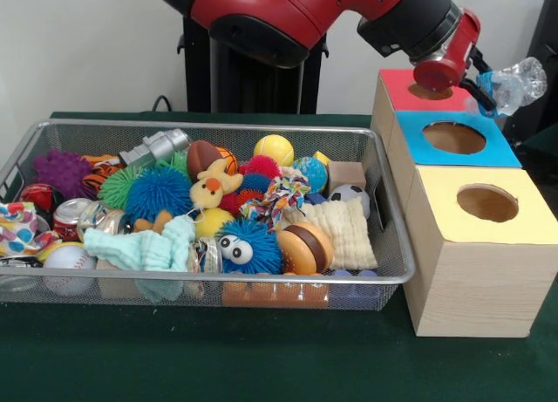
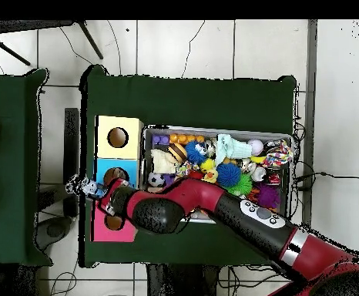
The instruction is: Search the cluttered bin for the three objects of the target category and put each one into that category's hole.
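Pincer: the gripper (image 1: 480, 86) is closed on a crumpled clear plastic bottle (image 1: 513, 84).
Bottle position: held past the red box (image 1: 401, 92), beyond its hole (image 1: 430, 91).
Advice: the bottle is best brought back over the hole before being released.

Beside the silver wire bin (image 1: 384, 212) (image 2: 145, 139), three pale wooden boxes are topped in yellow (image 1: 485, 203) (image 2: 118, 136), blue (image 1: 453, 139) (image 2: 115, 171) and pink-red (image 1: 417, 90) (image 2: 112, 225). Inside the bin, a yellow ball (image 1: 274, 149), a blue spiky ball (image 1: 158, 192), a purple one (image 1: 61, 171) and a mint cloth (image 1: 148, 249) are seen.
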You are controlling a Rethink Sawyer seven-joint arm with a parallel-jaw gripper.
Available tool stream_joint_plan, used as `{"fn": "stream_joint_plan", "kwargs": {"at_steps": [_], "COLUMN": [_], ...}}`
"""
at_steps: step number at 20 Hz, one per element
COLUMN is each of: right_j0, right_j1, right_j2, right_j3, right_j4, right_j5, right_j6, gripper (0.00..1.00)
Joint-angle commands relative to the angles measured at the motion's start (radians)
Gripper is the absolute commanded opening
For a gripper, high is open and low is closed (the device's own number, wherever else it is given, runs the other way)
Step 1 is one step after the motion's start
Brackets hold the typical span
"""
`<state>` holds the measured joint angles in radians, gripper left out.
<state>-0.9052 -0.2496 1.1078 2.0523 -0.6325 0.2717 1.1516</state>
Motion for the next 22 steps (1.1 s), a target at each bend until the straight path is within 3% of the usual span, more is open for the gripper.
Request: {"fn": "stream_joint_plan", "kwargs": {"at_steps": [1, 22], "right_j0": [-0.042, -0.128], "right_j1": [0.05, 0.175], "right_j2": [0.051, 0.083], "right_j3": [-0.204, -0.248], "right_j4": [-0.054, -0.097], "right_j5": [0.127, 0.276], "right_j6": [-0.206, -0.373], "gripper": [0.0, 0.0]}}
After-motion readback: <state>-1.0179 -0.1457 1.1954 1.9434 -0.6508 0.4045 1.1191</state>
